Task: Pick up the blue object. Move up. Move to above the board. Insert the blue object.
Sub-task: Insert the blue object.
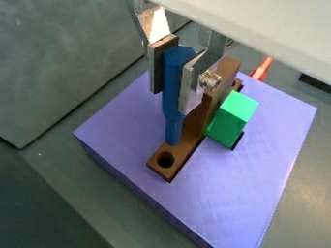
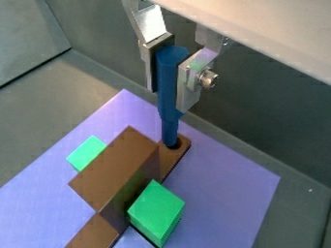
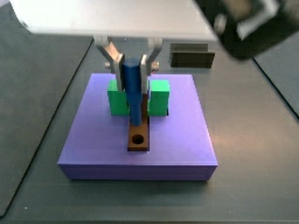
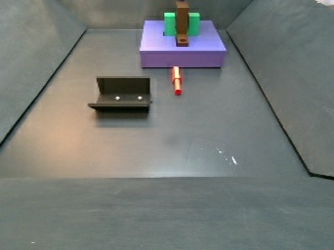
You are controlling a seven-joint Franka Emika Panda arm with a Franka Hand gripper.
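Note:
My gripper [image 1: 175, 73] is shut on the blue object [image 1: 169, 97], a dark blue peg held upright between the silver fingers; it shows in both wrist views [image 2: 165, 92] and in a side view [image 3: 135, 87]. The board [image 1: 196, 131] is a brown plank through a green block [image 1: 233, 118], lying on a lavender slab [image 1: 116, 136]. The board's round hole [image 1: 165, 158] is open and empty. The peg's lower tip hangs just above the board, a little short of the hole [image 3: 139, 139]. In a wrist view the tip hides part of the board's hole.
The dark fixture [image 4: 121, 95] stands on the grey floor in front of the slab [image 4: 202, 54]. A thin red rod [image 4: 178, 80] lies on the floor beside the slab. Grey walls enclose the floor.

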